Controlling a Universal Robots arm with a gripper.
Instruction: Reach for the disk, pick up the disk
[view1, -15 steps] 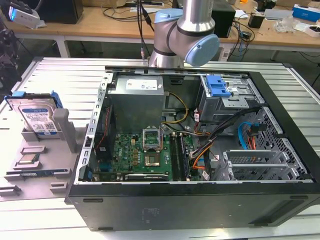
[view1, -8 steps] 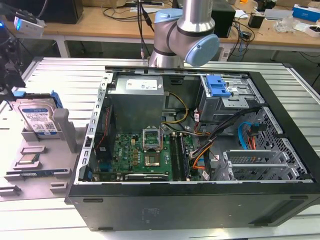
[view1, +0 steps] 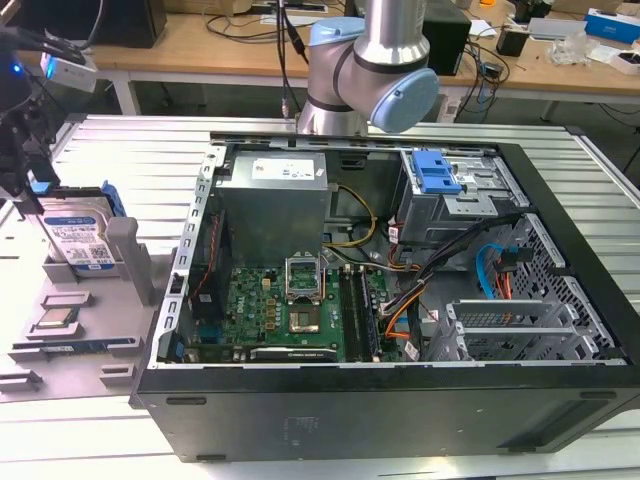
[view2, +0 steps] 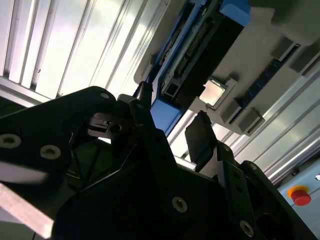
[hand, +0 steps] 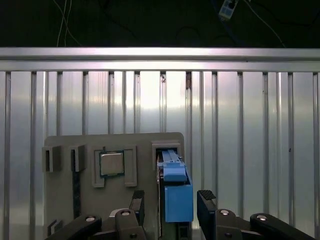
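The disk (view1: 78, 238) stands on edge in a slot of a grey fixture plate (view1: 120, 300) at the exterior view's left; it is silver with a white-and-blue label and a blue bracket. My gripper (view1: 32, 190) hangs right over its top edge. In the first wrist view the disk's blue bracket (hand: 177, 192) sits between the two black fingers (hand: 206, 202), with a gap on each side. The gripper (hand: 171, 202) is open and straddles the disk. The second wrist view shows the same blue edge (view2: 165, 112) between the fingertips (view2: 200, 137).
A small square chip (hand: 111, 163) lies in a recess of the fixture plate beside the disk. To the exterior view's right stands an open computer case (view1: 560, 300) with a blue latch piece (view1: 435, 172) inside. A red button (view2: 300, 194) sits past the ribbed metal table (hand: 250, 125).
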